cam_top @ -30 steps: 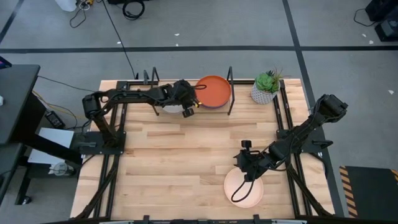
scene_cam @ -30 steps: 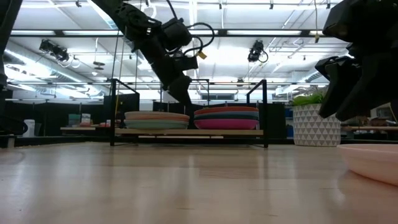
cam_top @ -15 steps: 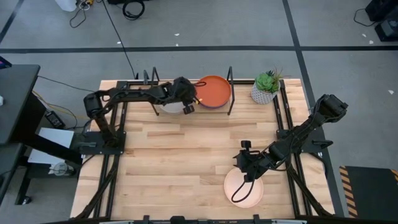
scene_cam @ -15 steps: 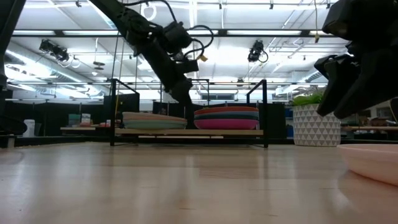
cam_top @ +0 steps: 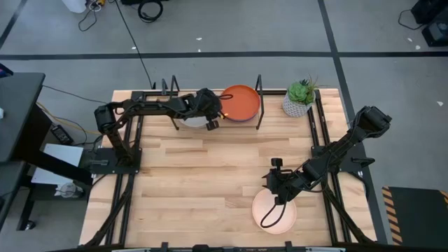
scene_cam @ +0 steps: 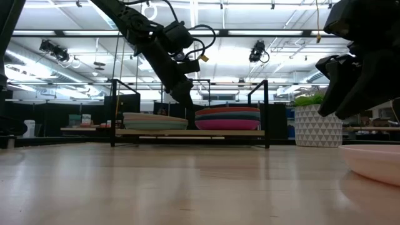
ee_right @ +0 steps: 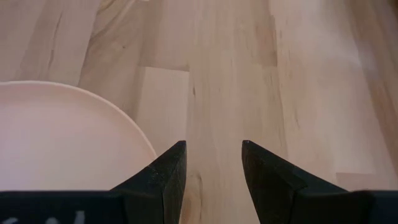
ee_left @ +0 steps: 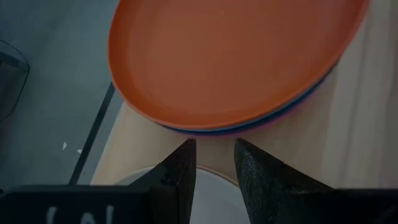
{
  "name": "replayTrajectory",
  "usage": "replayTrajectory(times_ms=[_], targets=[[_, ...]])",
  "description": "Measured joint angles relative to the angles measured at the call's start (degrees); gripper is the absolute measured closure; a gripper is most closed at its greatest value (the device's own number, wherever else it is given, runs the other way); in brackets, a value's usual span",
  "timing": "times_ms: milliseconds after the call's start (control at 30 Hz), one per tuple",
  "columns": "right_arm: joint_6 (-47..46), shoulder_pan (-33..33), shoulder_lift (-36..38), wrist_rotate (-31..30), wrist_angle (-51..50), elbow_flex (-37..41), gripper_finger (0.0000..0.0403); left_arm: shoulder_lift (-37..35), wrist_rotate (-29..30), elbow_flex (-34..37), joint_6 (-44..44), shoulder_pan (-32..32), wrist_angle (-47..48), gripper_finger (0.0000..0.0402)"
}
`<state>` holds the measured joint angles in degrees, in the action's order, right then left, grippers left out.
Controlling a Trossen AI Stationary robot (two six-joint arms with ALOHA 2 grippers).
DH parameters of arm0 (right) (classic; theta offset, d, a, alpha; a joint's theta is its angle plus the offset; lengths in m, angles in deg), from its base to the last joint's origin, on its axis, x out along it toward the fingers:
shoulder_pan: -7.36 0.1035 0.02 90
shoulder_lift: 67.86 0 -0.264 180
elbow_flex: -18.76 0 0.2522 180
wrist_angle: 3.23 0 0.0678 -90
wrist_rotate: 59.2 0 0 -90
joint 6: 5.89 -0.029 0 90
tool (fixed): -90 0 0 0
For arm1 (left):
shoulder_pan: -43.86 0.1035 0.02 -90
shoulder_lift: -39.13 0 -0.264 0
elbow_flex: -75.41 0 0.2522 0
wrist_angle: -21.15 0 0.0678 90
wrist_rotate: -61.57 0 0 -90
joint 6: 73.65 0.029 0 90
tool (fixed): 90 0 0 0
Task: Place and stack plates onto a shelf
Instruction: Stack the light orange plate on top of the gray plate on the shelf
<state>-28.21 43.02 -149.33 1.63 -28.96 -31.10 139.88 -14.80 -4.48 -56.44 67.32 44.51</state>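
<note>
The broad middle of the pale wooden worktop (cam_top: 203, 175) lies bare, open for passage. Against its far edge, the low black-wire shelf (cam_top: 259, 105) carries two plate stacks, the orange-topped stack (cam_top: 241, 103) filling one half. Right of the shelf stands a small potted green plant (cam_top: 299, 98). A cream round plate (cam_top: 274, 213) occupies the near edge.

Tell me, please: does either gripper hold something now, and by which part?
Nothing is held. The left gripper is open above the left stack on the shelf, beside the orange plate. The right gripper is open beside the cream plate on the table.
</note>
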Motion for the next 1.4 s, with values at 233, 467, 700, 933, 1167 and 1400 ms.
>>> replayTrajectory(times_ms=[233, 467, 700, 933, 1167, 1400], targets=[[1.4, 0.0, 0.0, 7.3, 0.0, 0.0, 0.0241, 0.0, -0.1, 0.0, 0.0, -0.6, 1.0, 0.0286], [2.5, 2.1, 0.0, 9.1, 0.1, 0.0, 0.0241, -0.4, -6.8, 0.0, -0.3, -1.8, 1.7, 0.0286], [0.7, 1.7, 0.0, 7.7, 2.7, 2.5, 0.0243, -0.2, -9.0, 0.0, 1.6, -3.5, 0.9, 0.0286], [-0.5, -5.6, 0.0, 7.5, 1.4, 4.3, 0.0247, -0.2, -8.8, 0.0, 5.4, -3.0, -0.1, 0.0286], [-1.1, -13.5, 0.0, 6.5, 0.5, 4.4, 0.0248, -0.1, -8.8, 0.0, 8.0, -2.9, 2.4, 0.0285], [-2.7, -17.1, 0.0, 8.3, 0.8, 4.4, 0.0248, -0.1, -8.8, 0.0, 11.2, -2.8, -0.4, 0.0285]])
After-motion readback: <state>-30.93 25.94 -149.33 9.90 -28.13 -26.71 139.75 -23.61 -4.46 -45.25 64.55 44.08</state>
